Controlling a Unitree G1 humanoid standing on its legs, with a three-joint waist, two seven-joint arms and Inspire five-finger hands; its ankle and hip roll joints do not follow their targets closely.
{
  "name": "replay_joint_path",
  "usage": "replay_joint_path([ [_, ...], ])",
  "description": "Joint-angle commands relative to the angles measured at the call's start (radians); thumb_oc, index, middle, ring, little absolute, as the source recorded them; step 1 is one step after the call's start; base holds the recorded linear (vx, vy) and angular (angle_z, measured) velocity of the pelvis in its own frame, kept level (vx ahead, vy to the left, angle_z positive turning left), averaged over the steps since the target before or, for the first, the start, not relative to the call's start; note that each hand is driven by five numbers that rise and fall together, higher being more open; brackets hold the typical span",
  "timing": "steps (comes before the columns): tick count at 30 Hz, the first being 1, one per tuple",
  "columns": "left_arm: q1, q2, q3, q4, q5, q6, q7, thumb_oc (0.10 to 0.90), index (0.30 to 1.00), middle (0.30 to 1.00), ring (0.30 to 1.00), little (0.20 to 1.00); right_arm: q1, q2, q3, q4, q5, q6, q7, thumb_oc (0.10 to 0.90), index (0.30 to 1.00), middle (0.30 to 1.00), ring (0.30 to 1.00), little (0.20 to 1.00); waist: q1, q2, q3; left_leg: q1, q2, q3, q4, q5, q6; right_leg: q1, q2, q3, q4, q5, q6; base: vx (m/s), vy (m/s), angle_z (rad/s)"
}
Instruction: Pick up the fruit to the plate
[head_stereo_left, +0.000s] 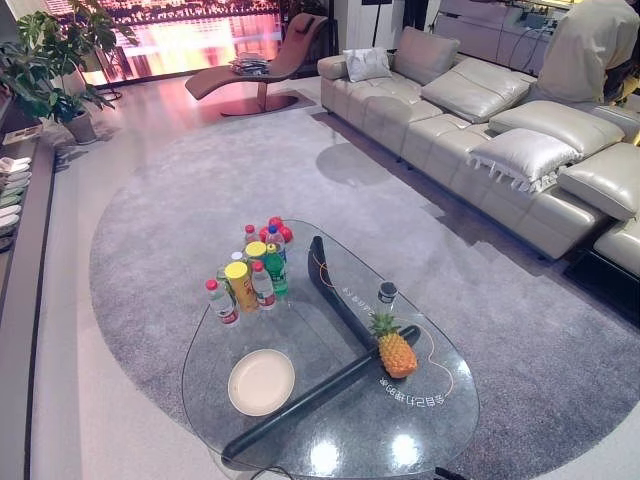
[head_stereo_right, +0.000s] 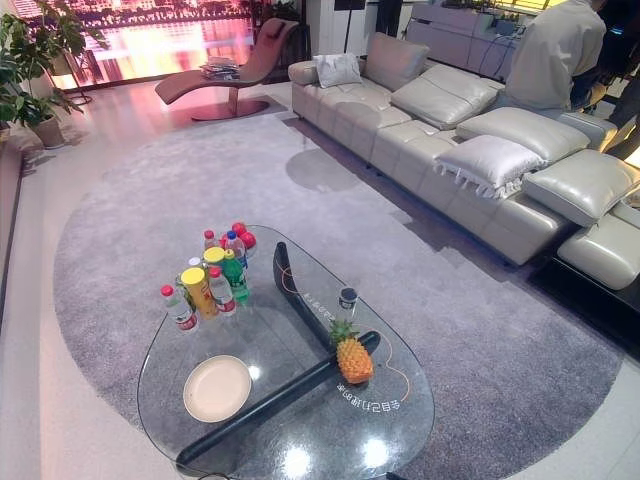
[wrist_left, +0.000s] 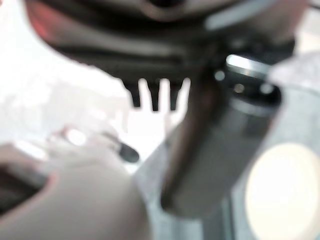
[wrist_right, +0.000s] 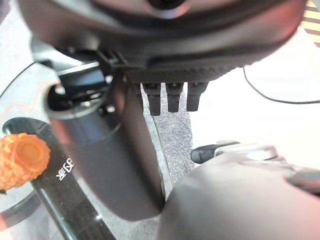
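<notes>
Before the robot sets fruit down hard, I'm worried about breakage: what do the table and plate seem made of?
The table looks like clear glass, glossy: the rug and its dark base show through, and lights glare on it. The plate looks cream, smooth and faintly shiny; ceramic or plastic, I can't tell.

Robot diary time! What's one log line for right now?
spiky orange pineapple: upright on glass table | round cream plate: empty | left hand, right hand: open, holding nothing
</notes>
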Motion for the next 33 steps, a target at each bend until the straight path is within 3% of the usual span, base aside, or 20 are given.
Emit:
replay_joint_path([
  [1, -0.051, -0.024, -0.006, 0.054, 0.02, -0.01, 0.0, 0.8, 0.9, 0.9, 0.9, 0.9, 0.003, 0.003, 0.048, 0.013, -0.039, -0.029, -0.027, 0.8, 0.9, 0.9, 0.9, 0.9, -0.015, -0.009, -0.015, 0.007, -0.049, -0.004, -0.002, -0.054, -0.01, 0.004, -0.069, -0.105, -0.068, 0.123, 0.063, 0.0, 0.0, 0.0],
  [9, -0.06, -0.016, -0.011, 0.043, 0.033, -0.023, 0.002, 0.8, 0.9, 0.9, 0.9, 0.9, -0.003, -0.004, 0.053, 0.027, -0.007, 0.053, 0.051, 0.8, 0.9, 0.9, 0.9, 0.9, -0.014, -0.011, -0.008, 0.007, -0.046, -0.003, -0.002, -0.055, -0.008, 0.007, -0.069, -0.103, -0.068, 0.123, 0.063, 0.0, 0.0, 0.0],
  [22, -0.057, -0.022, -0.021, 0.047, 0.037, -0.038, 0.003, 0.8, 0.9, 0.9, 0.9, 0.9, -0.005, 0.003, 0.05, 0.032, 0.011, 0.087, 0.05, 0.8, 0.9, 0.9, 0.9, 0.9, -0.012, -0.012, -0.003, 0.01, -0.046, -0.008, -0.002, -0.054, -0.009, 0.011, -0.07, -0.103, -0.068, 0.123, 0.062, 0.0, 0.0, 0.0],
  [28, -0.049, -0.025, -0.02, 0.051, 0.042, -0.042, 0.008, 0.8, 0.9, 0.9, 0.9, 0.9, -0.002, 0.002, 0.023, 0.044, 0.036, 0.097, -0.046, 0.8, 0.9, 0.9, 0.9, 0.9, -0.011, -0.012, -0.002, 0.015, -0.048, -0.014, -0.002, -0.054, -0.007, 0.014, -0.069, -0.1, -0.068, 0.126, 0.063, 0.03, 0.0, 0.0],
  [33, -0.041, -0.02, -0.02, 0.046, 0.041, -0.039, 0.015, 0.8, 0.9, 0.9, 0.9, 0.9, -0.008, -0.014, -0.014, 0.034, 0.03, 0.022, -0.174, 0.8, 0.9, 0.9, 0.9, 0.9, -0.008, -0.013, 0.011, 0.008, -0.048, -0.013, -0.001, -0.048, -0.006, 0.005, -0.069, -0.09, -0.068, 0.133, 0.066, 0.04, -0.004, 0.0],
])
